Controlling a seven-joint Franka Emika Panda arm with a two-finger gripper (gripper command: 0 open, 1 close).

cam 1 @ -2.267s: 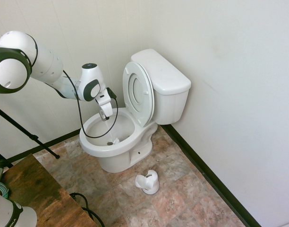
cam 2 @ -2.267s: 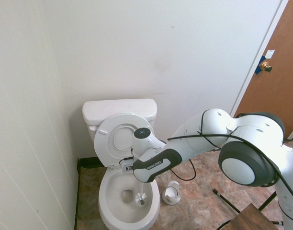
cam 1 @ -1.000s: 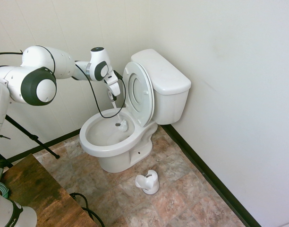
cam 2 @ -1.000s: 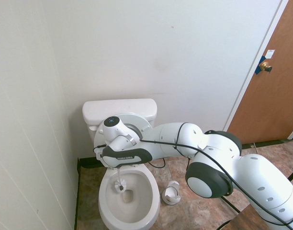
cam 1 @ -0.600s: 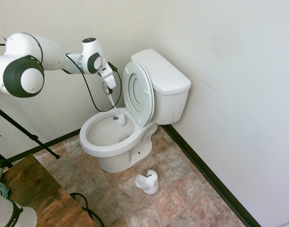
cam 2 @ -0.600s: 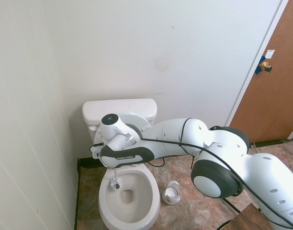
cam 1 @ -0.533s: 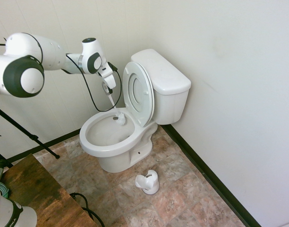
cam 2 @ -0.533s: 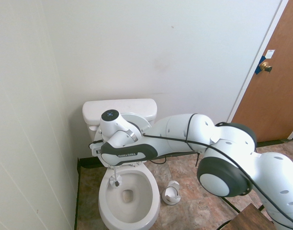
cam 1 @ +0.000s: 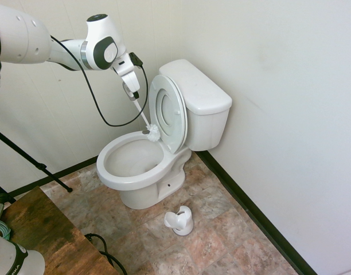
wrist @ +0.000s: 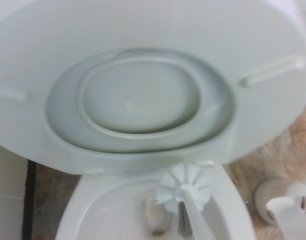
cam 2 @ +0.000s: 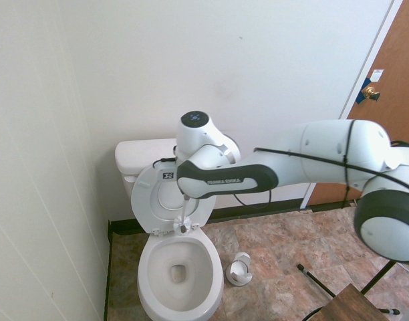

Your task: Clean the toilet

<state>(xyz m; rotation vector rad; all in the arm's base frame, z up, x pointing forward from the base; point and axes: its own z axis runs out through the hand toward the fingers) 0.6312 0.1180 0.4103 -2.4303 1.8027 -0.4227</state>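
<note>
In the first exterior view the gripper point(cam 1: 129, 91), jaws clenched on the handle of a white toilet brush point(cam 1: 153, 133), hangs at upper left with the bristles above the bowl's far rim. The toilet point(cam 1: 135, 172) sits centre, seat raised against the tank. The brush holder point(cam 1: 180, 220) stands on the floor just right of it.

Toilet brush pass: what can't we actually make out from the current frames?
- Gripper fingers on the brush handle: too small in both exterior views; out of the wrist view.
- Whether the toilet bowl is clean: too small in the exterior views, blurred in the wrist view.
- Brush holder on the floor: cut off by the wrist view's edge, and its inside is too small in the exterior views.
- Tank front: hidden by the raised seat and lid.
</note>
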